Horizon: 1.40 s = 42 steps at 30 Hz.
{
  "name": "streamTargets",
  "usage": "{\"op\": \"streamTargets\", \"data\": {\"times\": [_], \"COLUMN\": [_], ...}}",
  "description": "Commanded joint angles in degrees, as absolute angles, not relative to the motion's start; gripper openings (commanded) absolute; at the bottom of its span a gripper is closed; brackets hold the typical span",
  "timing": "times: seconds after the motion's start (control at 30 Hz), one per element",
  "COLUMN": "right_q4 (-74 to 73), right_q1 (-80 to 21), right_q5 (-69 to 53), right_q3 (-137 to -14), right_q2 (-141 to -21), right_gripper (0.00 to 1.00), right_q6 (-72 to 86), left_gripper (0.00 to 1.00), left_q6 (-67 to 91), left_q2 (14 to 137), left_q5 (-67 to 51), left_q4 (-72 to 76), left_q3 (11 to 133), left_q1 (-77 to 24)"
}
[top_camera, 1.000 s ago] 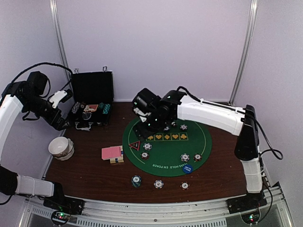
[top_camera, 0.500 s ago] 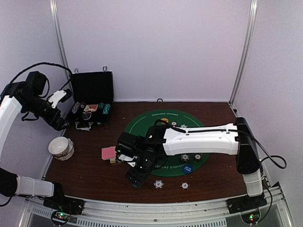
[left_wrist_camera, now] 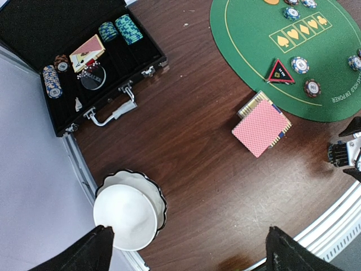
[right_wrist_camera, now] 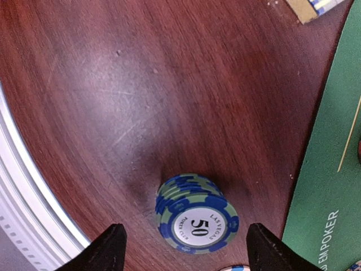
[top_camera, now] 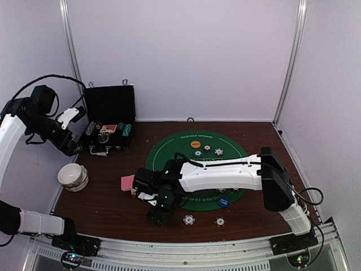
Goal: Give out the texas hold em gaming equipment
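only right wrist view shows chip stack [right_wrist_camera: 196, 213] between spread right end effector [right_wrist_camera: 183, 232] fingers, untouched; left end effector [left_wrist_camera: 188, 231] spread, empty.

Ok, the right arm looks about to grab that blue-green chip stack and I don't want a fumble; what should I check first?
1. Right gripper jaws open: ok.
2. Chip stack between the jaws: ok, roughly centred, gaps on both sides.
3. Stack straight: cannot tell, seen at a slant.
4. Neighbouring chip clear of the jaws: cannot tell, it sits close by at the frame edge.
5. Green mat edge apart from the stack: ok.
6. Left gripper out of the way: ok, open above the white bowl.
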State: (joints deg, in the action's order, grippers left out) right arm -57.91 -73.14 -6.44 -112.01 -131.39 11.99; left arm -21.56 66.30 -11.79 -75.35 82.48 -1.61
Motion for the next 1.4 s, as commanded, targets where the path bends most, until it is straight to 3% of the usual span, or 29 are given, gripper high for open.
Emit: {"op": "streamTargets", "data": {"times": [0.0,0.5,0.97,1.37], "right_q4": [-58.1,-58.5,-58.8,-60.7], "right_q1": [-72.1,-71.0,-70.9,-70.8], "right_q5": [-6.9,-8.9,-9.5,-10.4], "right_q3": [-114.9,-117.3,-117.5,-119.1], "right_q2": [-132.5,-135.0,-134.5,-134.3], "right_gripper": [0.74,0.67,0.42,0.50], "right_q6": [11.5,10.9,10.9,10.6], "left_gripper": [0.98,0.98,0.98,0.98], "left_q6": [-21.9,-22.0,-21.9,-21.8], "left_q2": [66.3,66.7,66.7,66.7], "left_q5": [-12.4,-12.4,-12.3,-12.5], "left_q4": [-75.8,-75.8,-75.8,-75.8], "left_q3": [82.6,82.8,83.0,82.8], "left_q1": [-1.6,-1.7,-1.7,-1.7]}}
